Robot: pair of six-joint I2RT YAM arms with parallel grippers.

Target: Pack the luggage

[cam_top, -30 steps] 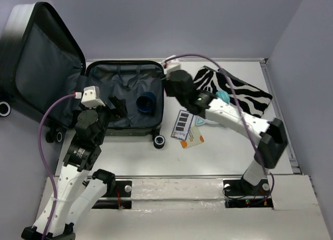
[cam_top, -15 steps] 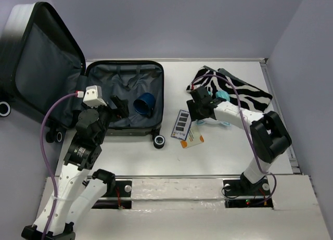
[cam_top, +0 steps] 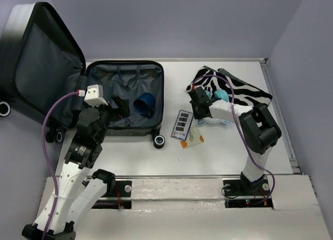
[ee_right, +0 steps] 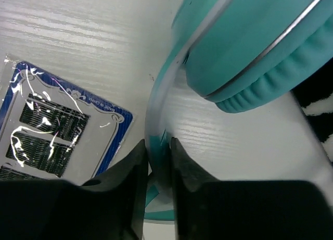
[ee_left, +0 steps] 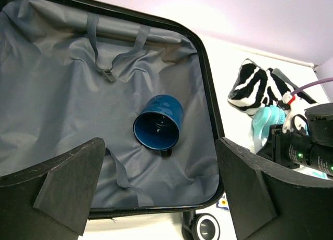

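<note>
The luggage [cam_top: 123, 63] lies open at the left of the table, its lid [cam_top: 36, 63] propped up, dark grey lining [ee_left: 62, 94] showing. A blue mug [cam_top: 145, 103] lies on its side inside it [ee_left: 158, 123]. My left gripper [cam_top: 118, 105] hovers open over the luggage's near part [ee_left: 161, 198], holding nothing. My right gripper [cam_top: 200, 113] is down on the table to the right of the luggage. It is shut on the thin headband [ee_right: 161, 94] of teal headphones [cam_top: 221, 96], with the ear cup [ee_right: 250, 37] just beyond the gripper [ee_right: 158, 151].
A zebra-print pouch [cam_top: 240, 91] lies behind the headphones at the right. A blue card of hairpins [cam_top: 181, 124] and an orange-and-white card [cam_top: 192, 138] lie between luggage and headphones. A luggage wheel [cam_top: 160, 141] sticks out at the near corner.
My right gripper swung from the luggage's right edge over to the headphones, dropped to the table and closed on the headband. The left arm barely moved.
</note>
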